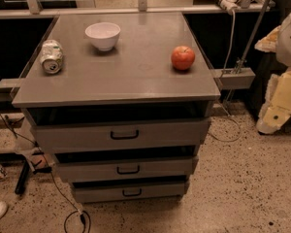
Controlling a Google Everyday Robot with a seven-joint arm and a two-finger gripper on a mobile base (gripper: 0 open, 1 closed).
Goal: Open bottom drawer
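In the camera view, the arm (pixel 290 38) was seen at the right edge of the frame, cut off by it, with pale, blurred segments hanging downward beside the table (pixel 126 79). The pincer (pixel 273 116) was taken to be the yellowish lower end of that arm. It was held above the floor (pixel 242 188), to the right of the table's front corner and higher than the table top. It was well apart from every drawer front and touched nothing. It was spread fully open.

The bottom drawer (pixel 102 193) was found lowest of three grey fronts, just above the floor, with its small black handle (pixel 132 192) at the centre. The middle drawer (pixel 87 170) was set directly above it. A dark gap was seen over each front.

On the table, a white bowl (pixel 103 35) was placed near the back. A crushed can (pixel 52 57) was laid on its side near the left edge, and a red apple (pixel 183 58) was set towards the right edge. All three were well apart.

Open speckled floor was left in front of the drawers and to their right, between the table and the pincer. On the left the floor was crowded by cables (pixel 72 220) trailing close to the bottom corner.
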